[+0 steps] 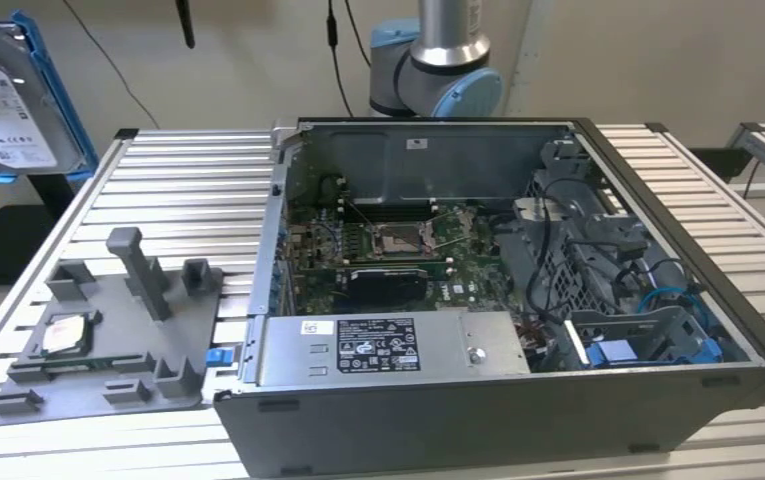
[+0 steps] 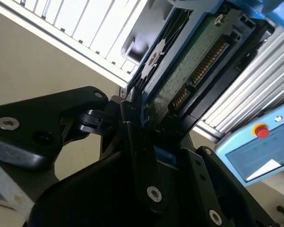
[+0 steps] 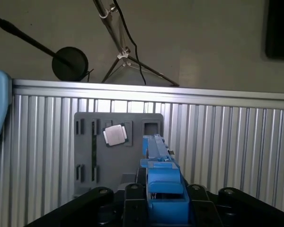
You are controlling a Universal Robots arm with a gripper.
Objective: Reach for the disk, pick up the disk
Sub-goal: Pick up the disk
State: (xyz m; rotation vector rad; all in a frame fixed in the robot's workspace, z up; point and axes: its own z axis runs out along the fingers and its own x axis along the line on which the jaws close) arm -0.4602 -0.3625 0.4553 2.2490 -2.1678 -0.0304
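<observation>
The slatted metal table (image 1: 155, 170) carries everything. On it lies the open computer case (image 1: 489, 420), side panel off, so its boards and drive bays face upward and can be reached from above. Behind the case rises the base of the arm (image 1: 449, 50). Beside the case, on the exterior view's left, sits a grey fixture tray (image 1: 102, 390) with upright posts and pockets, apparently made to keep removed parts in set places. One pocket holds a small silver chip (image 1: 65, 335).

The disk (image 1: 9, 100) is up in the air, well apart from the case towards the exterior view's far left and above the level of the table. It is tilted, with its white label facing the camera. In the second wrist view the gripper (image 2: 151, 120) has its black fingers (image 2: 135, 137) clenched on the disk's end, gripping across the blue carrier rails with the green circuit board side showing. By that, the pick-up looks done.

The print on the disk's label cannot be made out. A white sticker (image 1: 375, 345) with dark print lies on the metal box at the case's near wall, likewise unreadable.
</observation>
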